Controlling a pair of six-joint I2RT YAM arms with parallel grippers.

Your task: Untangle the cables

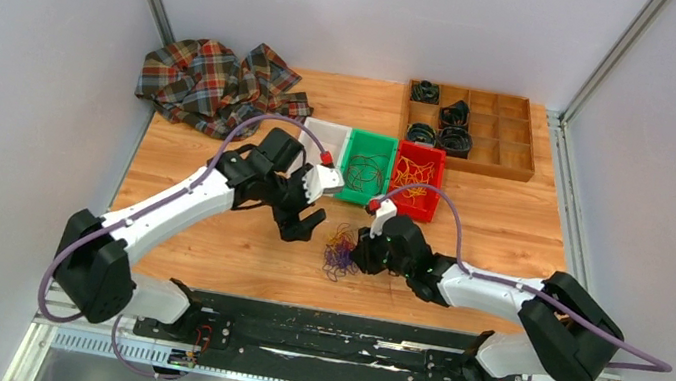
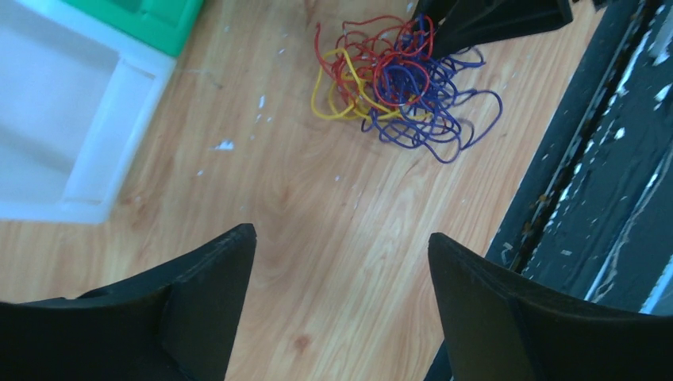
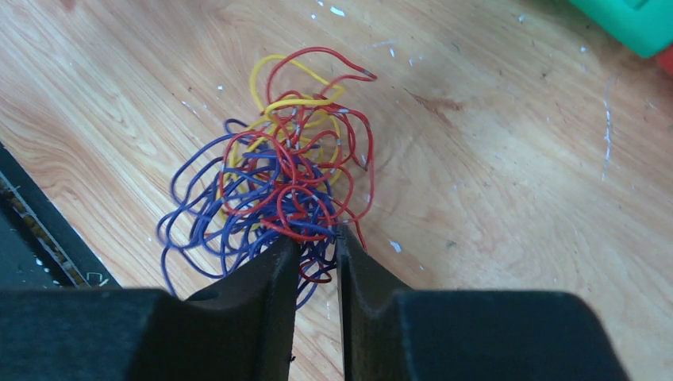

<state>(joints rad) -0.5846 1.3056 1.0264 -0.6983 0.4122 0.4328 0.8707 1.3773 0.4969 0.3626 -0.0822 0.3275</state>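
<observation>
Wood table (image 1: 243,257), pale walls round it. Nearest: black rail (image 1: 322,335) along the front edge w/ both arm bases. Just beyond it, on bare wood near that edge and about mid-table, sits the tangle (image 3: 278,182): red, yellow and blue-purple wires in one clump.

Right claw (image 3: 317,240) is at the clump's near-right side. Its jaws are narrowed to a slit w/ a few red and blue strands in the slit. Looks like a pinch; can't tell how firm.

Left claw (image 2: 341,234) hangs over bare wood just left of the clump, jaws wide, nothing in them, not touching the wires.

Further back, side by side: white bin (image 1: 327,136), green bin (image 1: 374,136) w/ dark wires, red bin (image 1: 409,211) w/ yellow-orange wires. Behind them: wooden tray (image 1: 510,130) w/ black coils. Plaid cloth (image 1: 209,80) far left.

Risks, my read:
- Pinch takes 2 colours at once, so a pull prob. lifts the whole clump, not one wire.
- Nothing pins the clump, so any tug could drag it and tighten the knots.
- Clump is near the front edge, so a pull toward the bases may drop loops onto the rail, where they could snag.
- Thin wire could slip out of a loose pinch mid-lift.
- If the left claw comes in, the two are close enough to bump.
</observation>
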